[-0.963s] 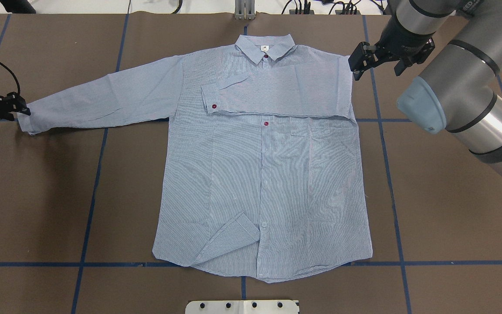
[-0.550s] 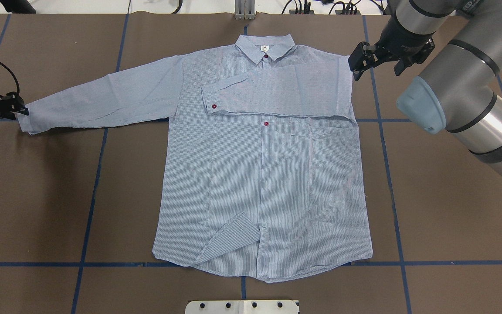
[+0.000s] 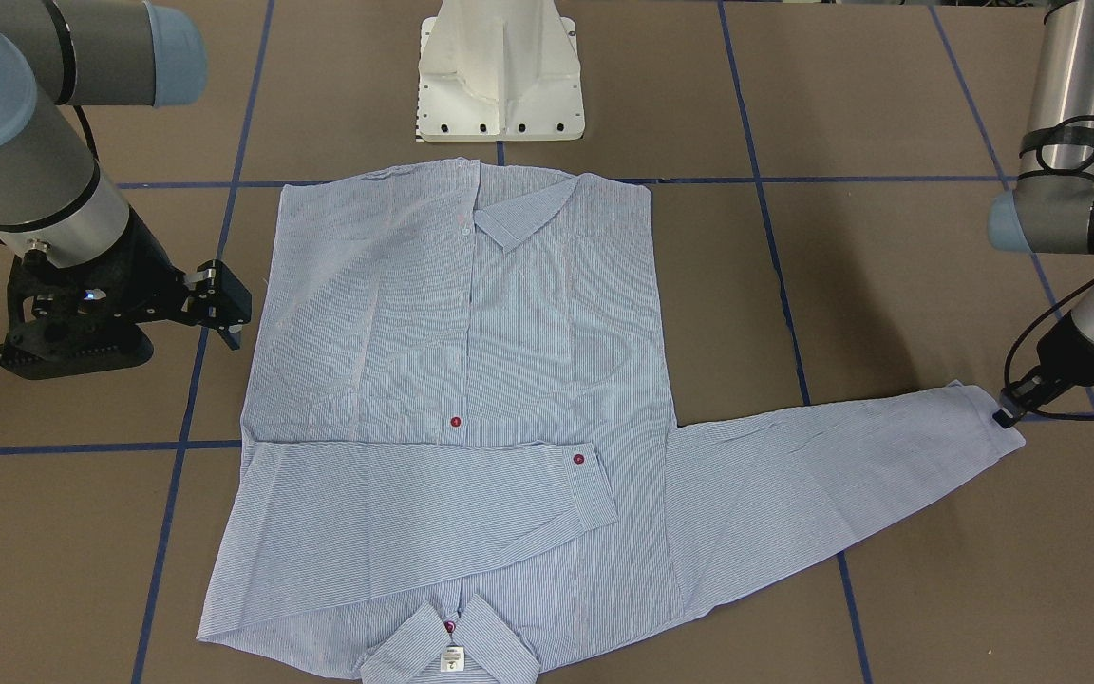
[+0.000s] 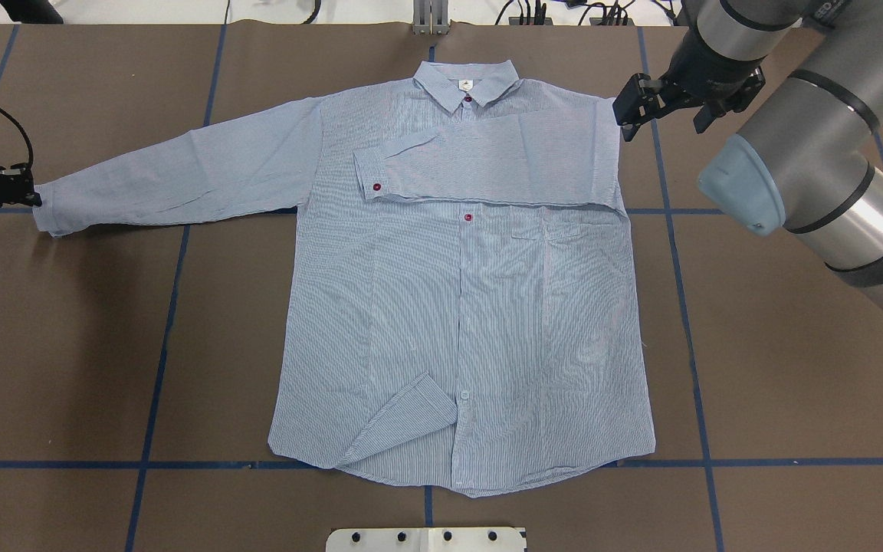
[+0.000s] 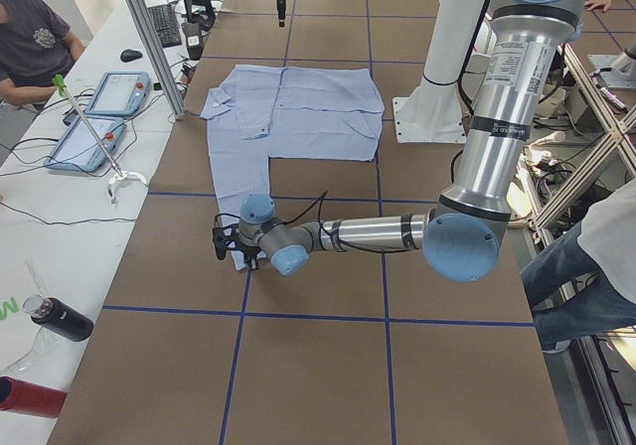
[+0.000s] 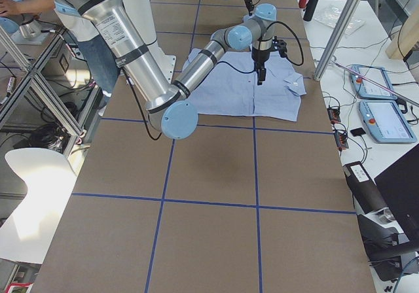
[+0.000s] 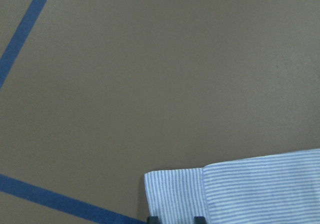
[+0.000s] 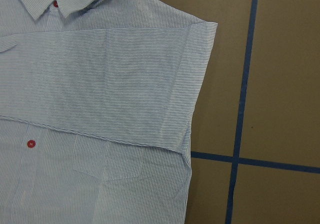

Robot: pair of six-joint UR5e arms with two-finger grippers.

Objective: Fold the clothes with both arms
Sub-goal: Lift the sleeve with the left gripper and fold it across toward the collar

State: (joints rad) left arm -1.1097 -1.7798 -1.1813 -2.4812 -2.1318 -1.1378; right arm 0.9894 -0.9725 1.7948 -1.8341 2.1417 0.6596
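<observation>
Overhead exterior shows the shirt flat on the tabletop, its unfolded sleeve running left to the left tool, nearly closed at the cuff, nearer than the right tool, whose state I cannot tell.

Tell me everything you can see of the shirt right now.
The shirt is thin, blue-and-white striped cloth, lying flat, front up, on the brown table, collar away from the robot. It has dark red buttons and a chest pocket. One sleeve is folded across the chest; the other sleeve lies stretched out, its cuff at the left gripper, grip unclear. A hem corner is flipped over. The right gripper is beside the shoulder.
</observation>
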